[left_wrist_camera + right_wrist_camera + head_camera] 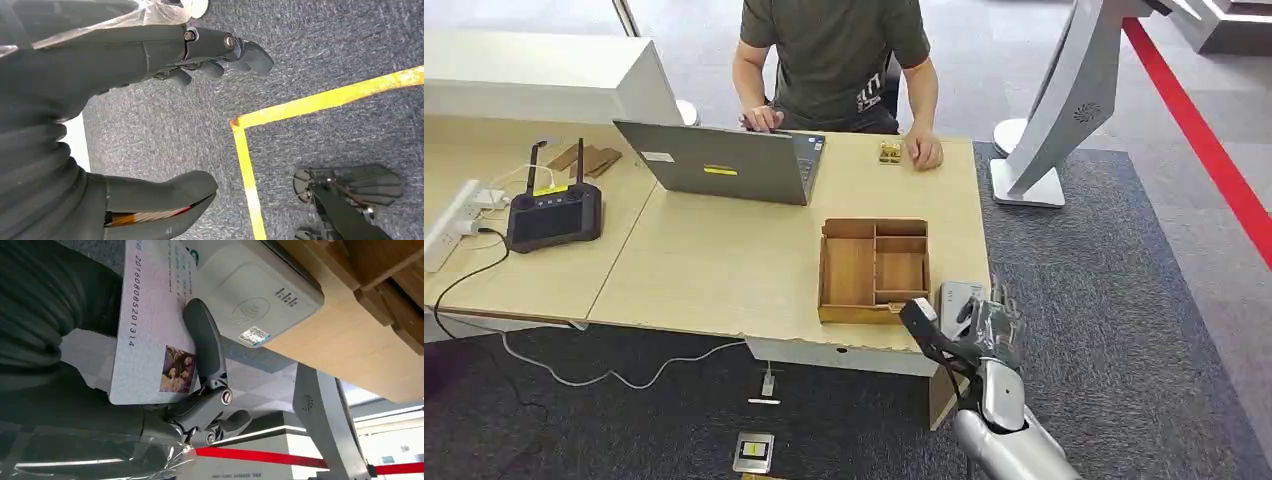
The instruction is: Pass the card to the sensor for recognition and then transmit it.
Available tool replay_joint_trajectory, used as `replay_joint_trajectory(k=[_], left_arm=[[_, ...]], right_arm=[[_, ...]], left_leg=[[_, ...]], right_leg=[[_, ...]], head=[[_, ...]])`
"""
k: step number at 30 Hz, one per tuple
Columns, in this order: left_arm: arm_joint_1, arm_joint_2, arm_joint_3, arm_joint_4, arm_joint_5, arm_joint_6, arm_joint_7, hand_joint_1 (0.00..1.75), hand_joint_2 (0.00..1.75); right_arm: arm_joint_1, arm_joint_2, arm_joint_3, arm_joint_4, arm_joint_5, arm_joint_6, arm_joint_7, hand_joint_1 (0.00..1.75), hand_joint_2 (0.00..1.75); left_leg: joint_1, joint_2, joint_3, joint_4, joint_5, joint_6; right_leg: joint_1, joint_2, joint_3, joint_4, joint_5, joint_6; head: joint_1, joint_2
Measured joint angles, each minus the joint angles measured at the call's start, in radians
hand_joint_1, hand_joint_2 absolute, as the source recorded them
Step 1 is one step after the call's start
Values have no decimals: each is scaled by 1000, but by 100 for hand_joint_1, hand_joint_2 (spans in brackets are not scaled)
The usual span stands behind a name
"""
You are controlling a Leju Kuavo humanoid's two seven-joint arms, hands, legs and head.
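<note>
A white plastic card (150,325), printed with a line of digits and a small photo (at one corner), sat pinched in the robot's right hand (200,390), held just beside the pale grey card sensor (250,300) lying at the wooden table's near edge (724,290).

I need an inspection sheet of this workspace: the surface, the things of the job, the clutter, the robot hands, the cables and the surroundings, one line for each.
Surface: light wooden table, mostly bare in the middle.
Job's things: card held near the white card reader at the table's front right corner.
Clutter: wooden tray, laptop, black handheld controller.
Robot hands: right robot hand grips the card; left robot hand hangs over the carpet, holding nothing.
Cables: white cable on the floor; power strip at the table's left edge.
Surroundings: a seated person at the laptop; grey stand; red barrier belt.
</note>
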Motion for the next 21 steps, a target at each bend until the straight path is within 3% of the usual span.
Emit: replay_joint_trajectory(k=[13, 21], left_arm=[[-3, 0, 0, 0, 0, 0, 0, 0, 175], [0, 0, 0, 0, 0, 1, -1, 0, 175]], right_arm=[[0, 0, 17, 15, 13, 18, 18, 175, 175], [5, -1, 20, 0, 83, -17, 28, 175, 175]], left_leg=[[0, 0, 0, 0, 0, 0], [0, 0, 0, 0, 0, 0]], right_leg=[[0, 0, 0, 0, 0, 0], [0, 0, 0, 0, 0, 0]], head=[[0, 0], [0, 0]])
